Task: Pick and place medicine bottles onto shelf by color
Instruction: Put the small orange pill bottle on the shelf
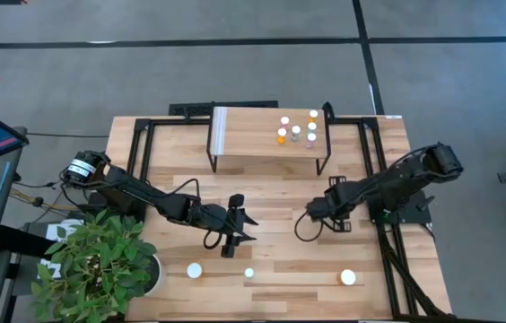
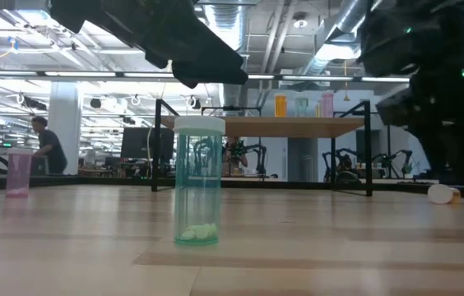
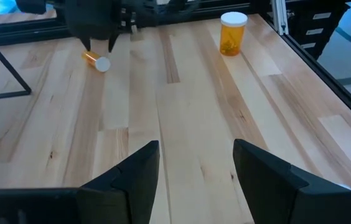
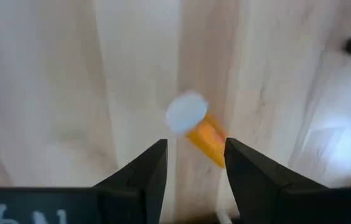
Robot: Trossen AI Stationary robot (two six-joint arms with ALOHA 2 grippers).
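Right wrist view showed the right gripper (image 4: pixel 194 163) open above a toppled orange bottle (image 4: pixel 205 138), so it probably needed lowering squarely astride the body before closing.

left gripper (image 3: pixel 195 177): open, mid-table, left of centre
right gripper (image 4: pixel 194 171): open, pointing down, right of centre

The right gripper (image 4: pixel 195 163) hangs over pale wooden boards (image 4: pixel 70 93), its two dark fingers (image 4: pixel 144 171) spread apart. Just beyond the gap between them an orange bottle (image 4: pixel 205 140) lies on its side on the wood, its white cap (image 4: pixel 187 112) at the end farther from the fingers. Nothing is held.
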